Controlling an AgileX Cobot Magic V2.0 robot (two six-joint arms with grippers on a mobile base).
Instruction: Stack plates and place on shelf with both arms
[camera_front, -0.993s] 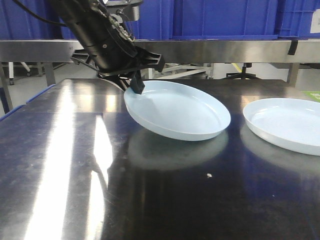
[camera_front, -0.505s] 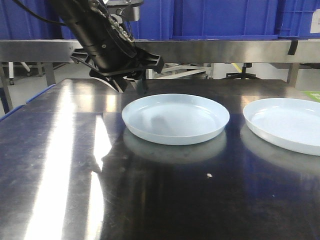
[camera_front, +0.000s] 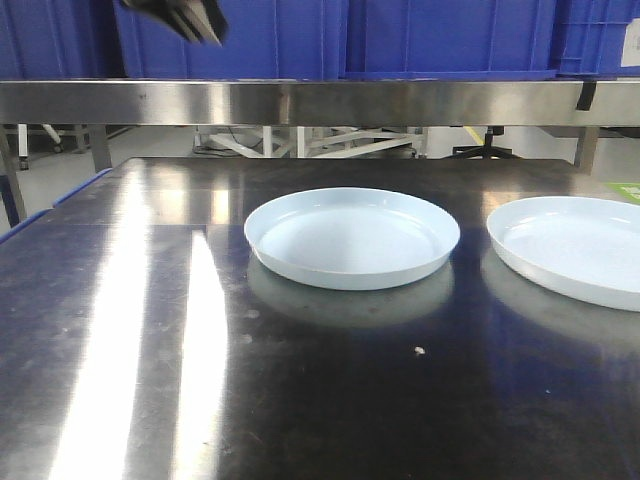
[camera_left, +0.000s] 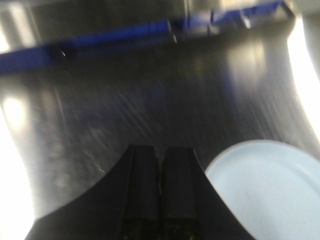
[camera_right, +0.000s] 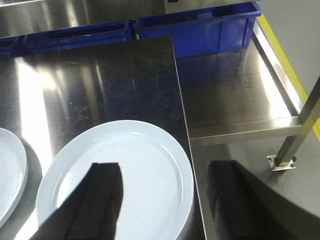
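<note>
Two pale blue-white plates lie flat and apart on the dark steel table: one in the middle (camera_front: 352, 238), one at the right (camera_front: 570, 250). My left gripper (camera_front: 188, 16) is a blurred black shape high at the top left, well above and clear of the middle plate. In the left wrist view this gripper (camera_left: 161, 167) has its fingers pressed together with nothing between them, and a plate (camera_left: 267, 192) lies below to its right. My right gripper (camera_right: 165, 167) hangs open above the right plate (camera_right: 145, 160), one finger over the plate, the other past the table's edge.
A steel shelf rail (camera_front: 400, 100) carrying blue crates (camera_front: 440, 35) runs across the back. Right of the table edge is a lower steel surface (camera_right: 230, 95) with a post (camera_right: 300, 130) and blue bins (camera_right: 200, 30). A small crumb (camera_front: 419, 350) lies near the front.
The left gripper let go of the middle plate's rim; the tilted plate dropped flat. The left arm then rose up and left, almost out of the front view.
</note>
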